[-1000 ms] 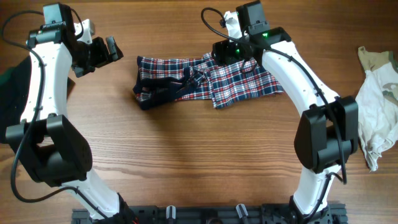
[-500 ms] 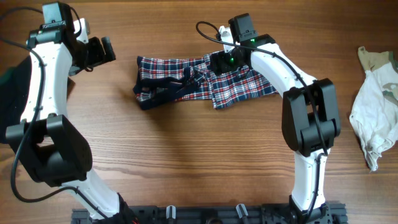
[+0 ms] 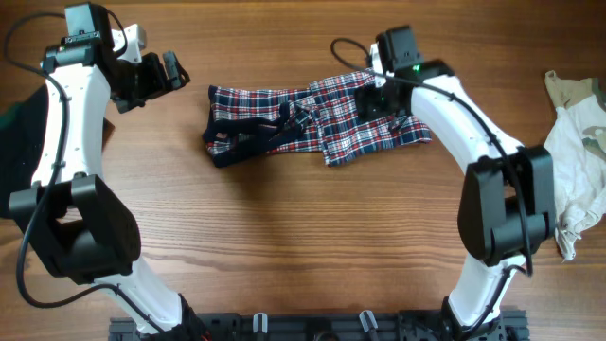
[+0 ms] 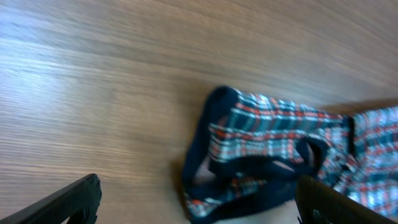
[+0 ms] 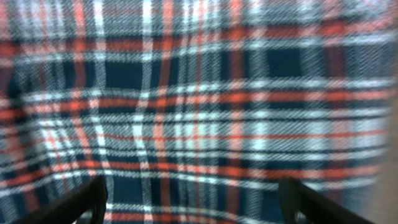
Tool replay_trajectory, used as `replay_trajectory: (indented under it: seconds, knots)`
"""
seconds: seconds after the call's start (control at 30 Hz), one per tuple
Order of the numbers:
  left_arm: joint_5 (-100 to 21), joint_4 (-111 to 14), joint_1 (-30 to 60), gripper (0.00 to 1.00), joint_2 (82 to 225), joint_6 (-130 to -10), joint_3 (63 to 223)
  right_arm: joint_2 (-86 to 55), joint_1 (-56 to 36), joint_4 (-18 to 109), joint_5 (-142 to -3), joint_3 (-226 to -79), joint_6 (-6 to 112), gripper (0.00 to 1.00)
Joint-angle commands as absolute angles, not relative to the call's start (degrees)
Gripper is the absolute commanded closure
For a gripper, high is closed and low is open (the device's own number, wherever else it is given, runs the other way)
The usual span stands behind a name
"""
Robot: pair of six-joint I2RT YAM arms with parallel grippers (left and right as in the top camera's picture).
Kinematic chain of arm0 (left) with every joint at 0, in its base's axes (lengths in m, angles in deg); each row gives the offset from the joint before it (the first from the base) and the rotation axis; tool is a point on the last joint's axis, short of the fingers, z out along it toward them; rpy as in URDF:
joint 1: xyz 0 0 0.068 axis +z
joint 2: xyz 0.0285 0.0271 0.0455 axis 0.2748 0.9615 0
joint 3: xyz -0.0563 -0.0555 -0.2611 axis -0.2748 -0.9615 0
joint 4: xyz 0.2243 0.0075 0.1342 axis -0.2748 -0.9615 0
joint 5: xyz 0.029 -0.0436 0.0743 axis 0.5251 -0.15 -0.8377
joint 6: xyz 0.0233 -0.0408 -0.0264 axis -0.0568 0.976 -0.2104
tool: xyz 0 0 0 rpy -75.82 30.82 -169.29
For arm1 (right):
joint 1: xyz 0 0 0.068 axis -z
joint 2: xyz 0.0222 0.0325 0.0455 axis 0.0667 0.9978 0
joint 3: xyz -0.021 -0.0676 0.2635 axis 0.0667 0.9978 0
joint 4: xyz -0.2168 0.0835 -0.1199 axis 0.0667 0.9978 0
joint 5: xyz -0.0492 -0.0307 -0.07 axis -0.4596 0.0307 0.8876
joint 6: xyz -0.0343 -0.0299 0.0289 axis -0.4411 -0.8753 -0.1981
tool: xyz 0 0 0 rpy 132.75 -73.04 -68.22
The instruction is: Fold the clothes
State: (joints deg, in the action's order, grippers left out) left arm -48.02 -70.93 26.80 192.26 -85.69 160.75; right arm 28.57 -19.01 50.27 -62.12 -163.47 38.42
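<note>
A plaid garment in navy, red and white lies crumpled at the table's far middle, its dark waistband bunched at the left end. My right gripper hovers right over its right half, jaws open, and plaid cloth fills the right wrist view. My left gripper is open and empty, off to the left of the garment over bare wood.
A crumpled cream and olive garment lies at the table's right edge. A dark cloth sits at the left edge behind my left arm. The wooden table stretches bare toward the front.
My right gripper swung left over the plaid garment, then back right and slightly lower onto its right half. My left gripper shifted a little.
</note>
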Motion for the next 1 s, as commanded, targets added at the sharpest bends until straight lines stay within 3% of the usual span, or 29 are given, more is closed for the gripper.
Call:
replay_trajectory:
  seconds: [0.0,0.27,0.5,0.67,0.77,0.83,0.97]
  knots:
    - [-43.96,-74.38,24.26,0.0,193.97,-84.27,160.38,29.83,-19.18,45.44,-67.52,-159.43,39.45,0.11]
    - [-54.41,-74.09,11.11,0.0,194.38,-73.17,146.3,29.83,-19.18,43.89,-71.89,-159.27,39.84,0.07]
    - [-66.8,-67.76,8.31,0.0,194.36,-66.48,140.79,29.83,-19.18,43.85,-71.87,-159.25,39.79,0.07]
    - [-66.97,-59.6,7.96,0.0,194.38,-73.15,135.83,29.83,-19.18,43.82,-71.87,-159.25,39.77,0.06]
    - [-66.97,-58.53,7.96,0.08,194.36,-81.61,133.99,29.83,-19.18,43.65,-71.87,-159.25,39.82,0.06]
    - [-66.97,-58.38,7.94,0.0,193.79,-86.28,134.02,29.83,-19.18,43.52,-71.84,-159.25,39.79,0.06]
    - [-67.45,-58.45,7.92,0.0,192.94,-90.76,134.02,29.83,-19.18,43.56,-71.87,-159.25,39.79,0.05]
